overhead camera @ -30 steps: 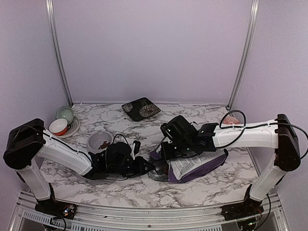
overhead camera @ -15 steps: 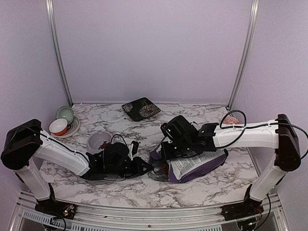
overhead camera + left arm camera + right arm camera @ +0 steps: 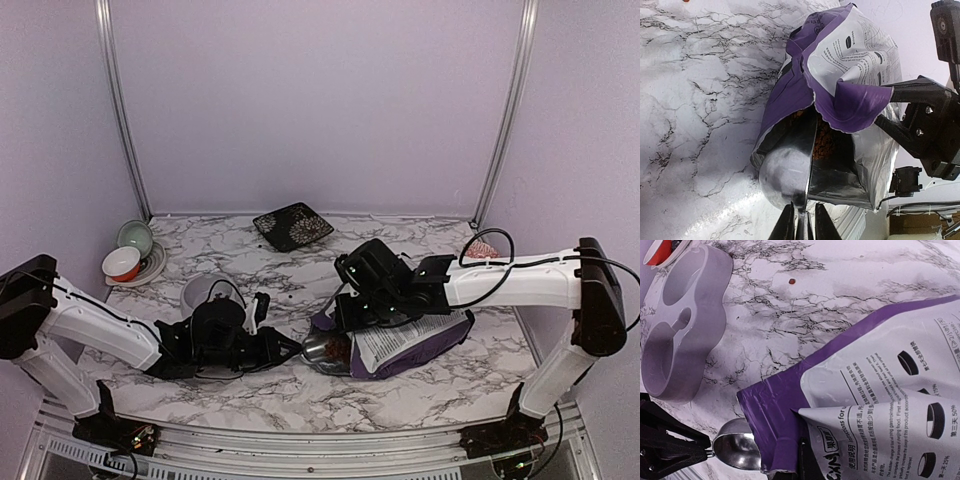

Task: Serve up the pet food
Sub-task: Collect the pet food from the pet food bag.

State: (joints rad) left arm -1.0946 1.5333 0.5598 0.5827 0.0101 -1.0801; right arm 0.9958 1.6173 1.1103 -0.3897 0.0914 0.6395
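Steel, shiny and rounded, forms the scoop (image 3: pixel 787 172). Its thin handle is clamped between the closed fingers of the left gripper (image 3: pixel 801 222). That arm lies low and stretched across the marble table (image 3: pixel 250 262), wrist nearly flat, pointing toward 3 o'clock. The scoop's bowl sits on its side in the mouth of the purple-and-white bag (image 3: pixel 852 55), its rim against the pet food (image 3: pixel 824 142), a heap of small reddish-brown pellets just inside the crinkled foil lining.

The right arm reaches in from 3 o'clock with its elbow bent, and the right gripper (image 3: pixel 885 107) is pinched on the bag's upper purple lip, holding it raised. One stray pellet (image 3: pixel 791 281) lies on the marble.

The smooth grey double bowl (image 3: pixel 675 325) sits at 10 o'clock from the scoop, apart from it, with bare marble between. A dark patterned plate (image 3: pixel 293 225) rests at 12 o'clock by the back wall, and stacked dishes (image 3: pixel 130 255) crowd the 9 o'clock edge.
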